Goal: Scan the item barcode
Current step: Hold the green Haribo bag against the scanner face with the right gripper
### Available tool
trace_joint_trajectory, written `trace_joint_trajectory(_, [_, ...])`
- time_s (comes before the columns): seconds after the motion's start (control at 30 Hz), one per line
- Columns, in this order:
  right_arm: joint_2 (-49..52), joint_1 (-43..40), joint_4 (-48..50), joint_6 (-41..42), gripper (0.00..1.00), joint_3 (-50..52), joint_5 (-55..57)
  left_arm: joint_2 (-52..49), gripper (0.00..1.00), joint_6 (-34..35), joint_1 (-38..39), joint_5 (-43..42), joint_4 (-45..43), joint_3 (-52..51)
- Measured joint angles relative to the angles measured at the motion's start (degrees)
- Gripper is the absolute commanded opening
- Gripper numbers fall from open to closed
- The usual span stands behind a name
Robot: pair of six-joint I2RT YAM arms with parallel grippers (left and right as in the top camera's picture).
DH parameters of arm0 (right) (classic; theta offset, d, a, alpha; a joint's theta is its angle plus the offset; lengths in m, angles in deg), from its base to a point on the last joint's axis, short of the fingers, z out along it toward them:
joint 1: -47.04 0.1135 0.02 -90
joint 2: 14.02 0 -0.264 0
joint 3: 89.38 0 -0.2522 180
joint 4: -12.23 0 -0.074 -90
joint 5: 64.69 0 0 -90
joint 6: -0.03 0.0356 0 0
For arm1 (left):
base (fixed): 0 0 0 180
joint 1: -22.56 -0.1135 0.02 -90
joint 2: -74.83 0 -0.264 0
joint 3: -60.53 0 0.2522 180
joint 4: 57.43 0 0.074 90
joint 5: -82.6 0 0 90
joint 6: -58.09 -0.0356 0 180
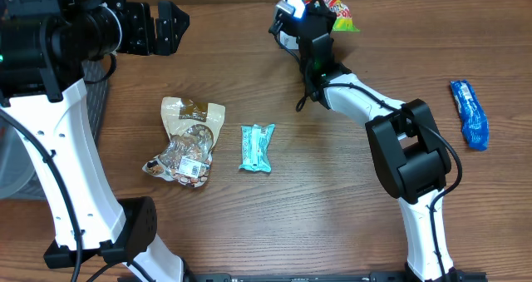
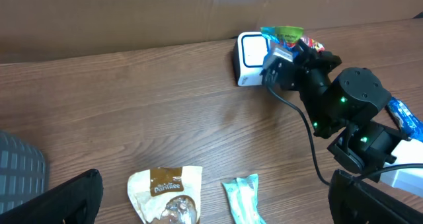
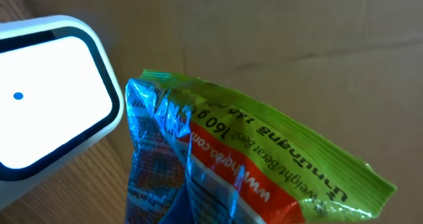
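- The right pincer is closed tight on the green and orange snack bag, at the middle of the counter's far edge.
- The bag's crinkled top sits just beside the white scanner, whose window glows white with a blue dot.
- The left pincer is spread wide with nothing in it, over the far left corner.
- A cookie pouch and a teal bar lie mid-counter; a blue packet lies near the right edge.

One scanner, one green bag, one beige pouch, one teal bar, one blue bar.
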Motion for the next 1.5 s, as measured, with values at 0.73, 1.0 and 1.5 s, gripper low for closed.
trace_joint_trajectory(0.73, [0.0, -0.2, -4.5, -5.0, 0.04, 0.0, -3.5, 0.0, 1.0, 0.0, 0.0, 0.0, 0.0, 0.0])
trace_joint_trajectory(1.0, [0.0, -0.2, -4.5, -5.2, 0.04, 0.0, -3.6, 0.0, 1.0, 0.0, 0.0, 0.0, 0.0, 0.0])
trace_joint_trajectory(1.5, [-13.3, 0.1, -26.9, 10.3, 0.04, 0.3, -2.6, 0.0, 1.0, 0.0, 0.0, 0.0, 0.0, 0.0])
